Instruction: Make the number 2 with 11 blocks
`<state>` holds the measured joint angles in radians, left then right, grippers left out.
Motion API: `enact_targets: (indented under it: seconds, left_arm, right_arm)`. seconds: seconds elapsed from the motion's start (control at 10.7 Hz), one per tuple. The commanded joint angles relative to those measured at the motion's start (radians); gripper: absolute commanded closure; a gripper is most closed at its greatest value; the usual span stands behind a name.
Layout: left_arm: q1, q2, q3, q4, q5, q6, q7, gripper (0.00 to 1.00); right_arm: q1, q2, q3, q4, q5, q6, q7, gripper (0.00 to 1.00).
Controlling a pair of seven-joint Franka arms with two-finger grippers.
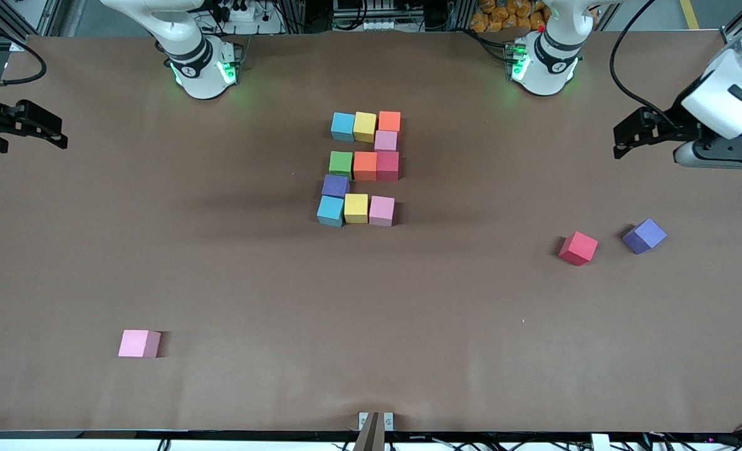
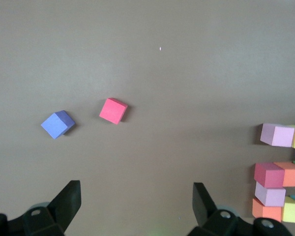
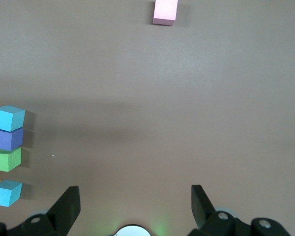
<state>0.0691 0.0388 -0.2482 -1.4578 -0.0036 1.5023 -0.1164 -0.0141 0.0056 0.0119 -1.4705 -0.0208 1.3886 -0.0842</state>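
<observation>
Meanwhile, eleven blocks (image 1: 363, 168) formed a 2 mid-table, while the left gripper (image 2: 136, 199) and right gripper (image 3: 135, 200) hovered empty with fingers spread.

Red block (image 2: 113, 110) beside purple block (image 2: 57, 124), left hand (image 2: 136, 206) spread above.

- blocks (image 1: 363, 169): matt foam look, solid colours, no gloss
- desk (image 1: 252, 282): brown matt sheet, smooth, faint creases
- left claw (image 2: 136, 202), right claw (image 3: 135, 204): black matt plastic fingers
- arm shells: glossy white plastic
</observation>
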Motion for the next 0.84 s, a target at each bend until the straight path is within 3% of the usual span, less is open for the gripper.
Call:
enact_targets:
  seconds: [0.0, 0.09, 0.19, 0.37, 0.74]
  left_arm:
    - [-0.07, -0.014, 0.077, -0.047, -0.013, 0.061, 0.015, 0.0]
    - [-0.113, -0.013, 0.137, -0.065, -0.012, 0.088, 0.015, 0.0]
    - [-0.106, -0.007, 0.135, -0.065, -0.012, 0.098, 0.017, 0.0]
    - [-0.014, 0.006, 0.043, -0.061, -0.01, 0.102, 0.017, 0.0]
    - [0.003, 0.009, 0.024, -0.056, 0.007, 0.101, 0.018, 0.0]
  right_arm:
    - [0.002, 0.008, 0.002, 0.022, -0.008, -0.013, 0.004, 0.0]
    - [0.0, 0.008, 0.002, 0.022, -0.008, -0.013, 0.004, 0.0]
    - [0.002, 0.008, 0.002, 0.022, -0.008, -0.013, 0.004, 0.0]
    - [0.002, 0.008, 0.002, 0.022, -0.008, -0.013, 0.004, 0.0]
    - [0.002, 0.01, 0.002, 0.022, -0.008, -0.013, 0.004, 0.0]
